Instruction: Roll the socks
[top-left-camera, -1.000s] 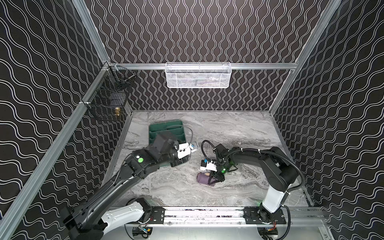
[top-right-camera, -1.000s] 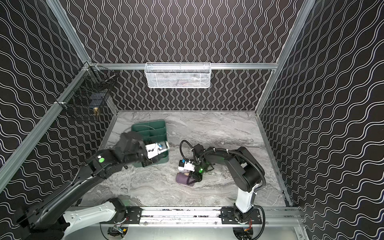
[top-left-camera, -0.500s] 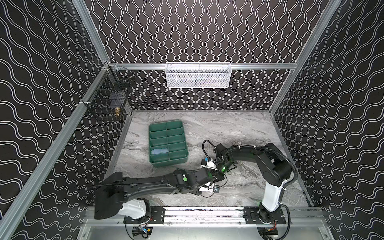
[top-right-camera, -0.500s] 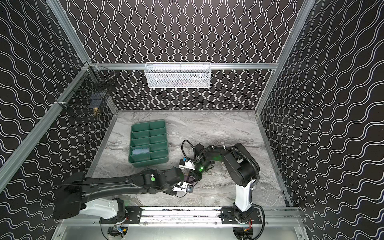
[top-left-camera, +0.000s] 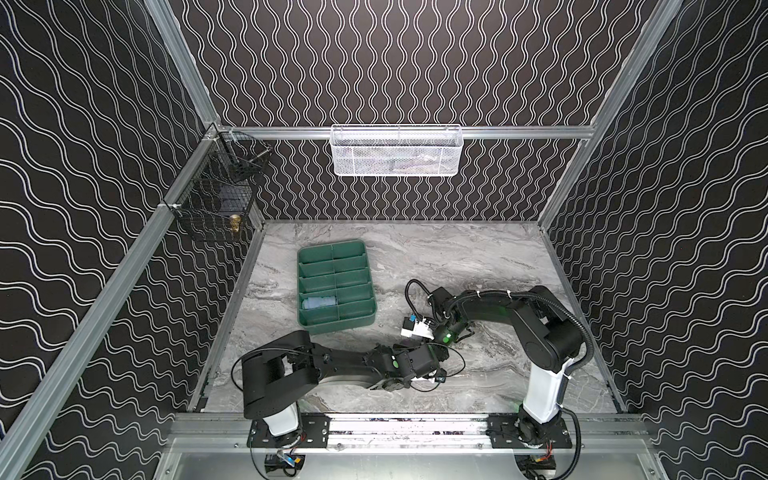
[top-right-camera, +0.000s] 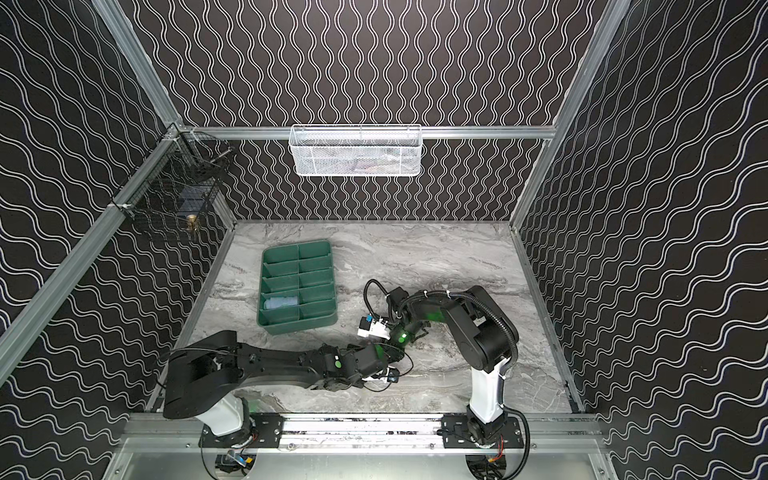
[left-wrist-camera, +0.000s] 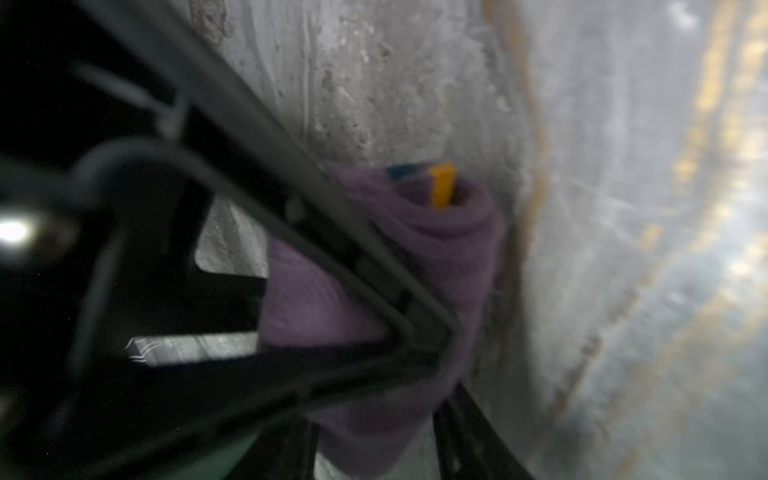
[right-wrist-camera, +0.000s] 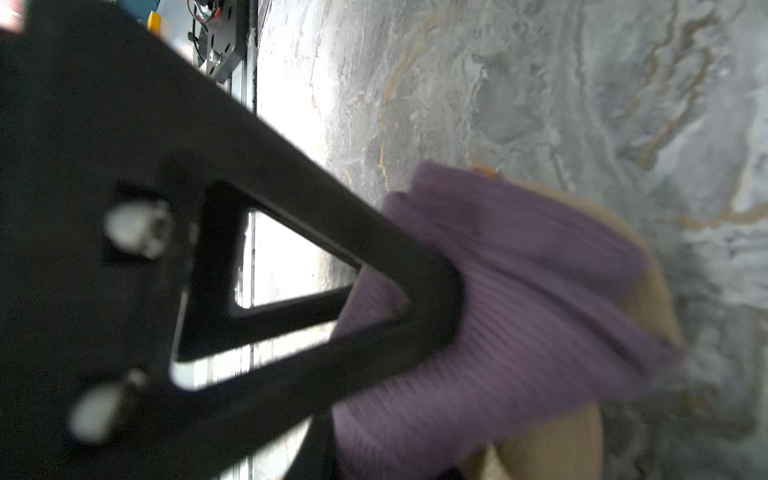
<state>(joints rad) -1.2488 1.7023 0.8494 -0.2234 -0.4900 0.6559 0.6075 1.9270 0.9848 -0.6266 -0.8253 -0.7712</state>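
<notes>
The purple sock (left-wrist-camera: 453, 249) is a tight roll with an orange and blue stripe showing at its end, lying on the marble table. My left gripper (left-wrist-camera: 386, 415) is closing on the sock, with one finger (left-wrist-camera: 374, 286) across it. My right gripper (right-wrist-camera: 395, 395) is shut on the sock (right-wrist-camera: 519, 266), whose tan heel and toe show at the edge. In both top views the two grippers (top-left-camera: 434, 356) (top-left-camera: 428, 343) meet at the front middle and hide the purple sock. The light blue sock (top-left-camera: 319, 302) (top-right-camera: 282, 302) lies rolled in a near-left compartment of the green tray (top-left-camera: 338, 326).
The green divided tray (top-right-camera: 299, 326) stands left of centre. A white mesh basket (top-left-camera: 395, 151) hangs on the back wall, and a black wire basket (top-left-camera: 216, 203) hangs on the left wall. Cables (top-left-camera: 411, 291) loop beside the right wrist. A metal rail (top-left-camera: 395, 426) runs along the front.
My left arm has swung from above the green tray down to the front middle. Its jaws have narrowed round the purple sock. The right gripper has kept its hold in place.
</notes>
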